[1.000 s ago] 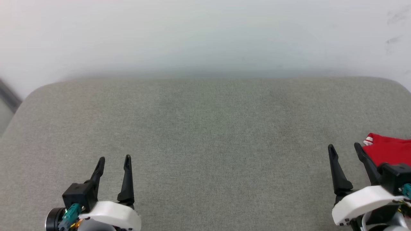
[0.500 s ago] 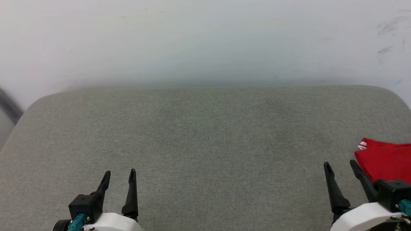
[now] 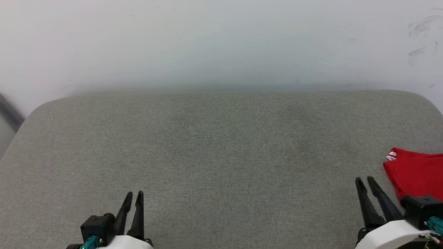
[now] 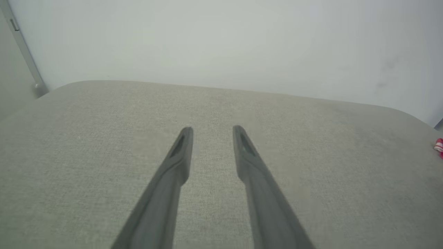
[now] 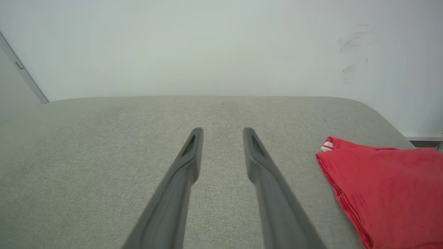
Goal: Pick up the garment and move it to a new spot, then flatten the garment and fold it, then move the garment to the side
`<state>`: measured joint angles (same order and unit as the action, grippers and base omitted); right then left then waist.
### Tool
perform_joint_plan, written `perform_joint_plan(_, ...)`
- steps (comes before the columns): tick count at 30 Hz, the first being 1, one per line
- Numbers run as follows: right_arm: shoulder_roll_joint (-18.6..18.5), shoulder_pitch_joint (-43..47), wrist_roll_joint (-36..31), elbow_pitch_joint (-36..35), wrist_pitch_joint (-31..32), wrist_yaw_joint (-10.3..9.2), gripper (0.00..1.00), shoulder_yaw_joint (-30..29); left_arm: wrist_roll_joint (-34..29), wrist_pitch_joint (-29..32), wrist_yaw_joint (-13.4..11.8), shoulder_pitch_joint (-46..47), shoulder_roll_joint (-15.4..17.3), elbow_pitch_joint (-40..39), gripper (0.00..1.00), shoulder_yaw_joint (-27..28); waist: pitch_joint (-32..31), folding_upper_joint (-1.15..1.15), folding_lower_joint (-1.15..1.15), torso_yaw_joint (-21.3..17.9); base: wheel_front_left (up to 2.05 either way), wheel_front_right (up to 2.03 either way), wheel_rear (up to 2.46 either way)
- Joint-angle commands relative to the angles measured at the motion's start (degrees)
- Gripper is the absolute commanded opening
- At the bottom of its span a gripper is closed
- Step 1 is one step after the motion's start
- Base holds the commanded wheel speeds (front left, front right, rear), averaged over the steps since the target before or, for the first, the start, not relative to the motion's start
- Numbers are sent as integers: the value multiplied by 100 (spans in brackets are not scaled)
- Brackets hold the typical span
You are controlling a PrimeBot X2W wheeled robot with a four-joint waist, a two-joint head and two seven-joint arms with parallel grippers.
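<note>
Nearest, the right tool (image 3: 365, 180) hangs just left of the garment (image 3: 415, 171), its fingers slightly parted and empty. The left tool (image 3: 133, 195), well to the garment's left, is likewise narrowly parted, holding nothing. The red garment lies folded at the right edge of the tabletop (image 3: 221, 145), seemingly already set aside. Beyond the garment, grey cloth runs to a pale, scuffed wall (image 3: 221, 41).

The light on my work is bright, even and diffuse, without glare. In my head view the pale wall (image 3: 221, 41) washes toward white at the upper left. The grey surface (image 3: 221, 145) holds almost no shadow, only a dim band beneath the wall. My left end effector (image 3: 134, 194) looks slightly smeared. In both wrist views my fingers (image 4: 180, 155) soften near the lens, and the surface's far edge bows.
</note>
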<state>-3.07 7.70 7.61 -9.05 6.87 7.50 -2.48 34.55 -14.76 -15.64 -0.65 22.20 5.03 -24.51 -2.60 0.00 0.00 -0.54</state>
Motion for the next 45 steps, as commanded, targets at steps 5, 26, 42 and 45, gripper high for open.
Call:
perform_joint_plan(5, -9, -78, 599, 104, -37, 0, 0, 4, 409, 125, 143, 41, -117, 0, 0, 205, 11, 0, 0, 2, 0, 0, 0)
perform_joint_plan(26, -73, -465, 2823, 712, -97, 0, 0, -32, 1919, 632, 746, 253, -567, 292, 0, 948, 57, 0, 0, 11, 0, 0, 0)
perform_joint_plan(42, -90, -686, 4166, 1075, -128, 0, 0, -72, 2839, 953, 1115, 369, -858, 427, 0, 1420, 93, 0, 0, 18, 0, 0, 0)
perform_joint_plan(45, -91, -727, 4392, 1139, -128, 0, 0, -81, 2994, 1009, 1179, 389, -911, 449, 0, 1503, 99, 0, 0, 20, 0, 0, 0)
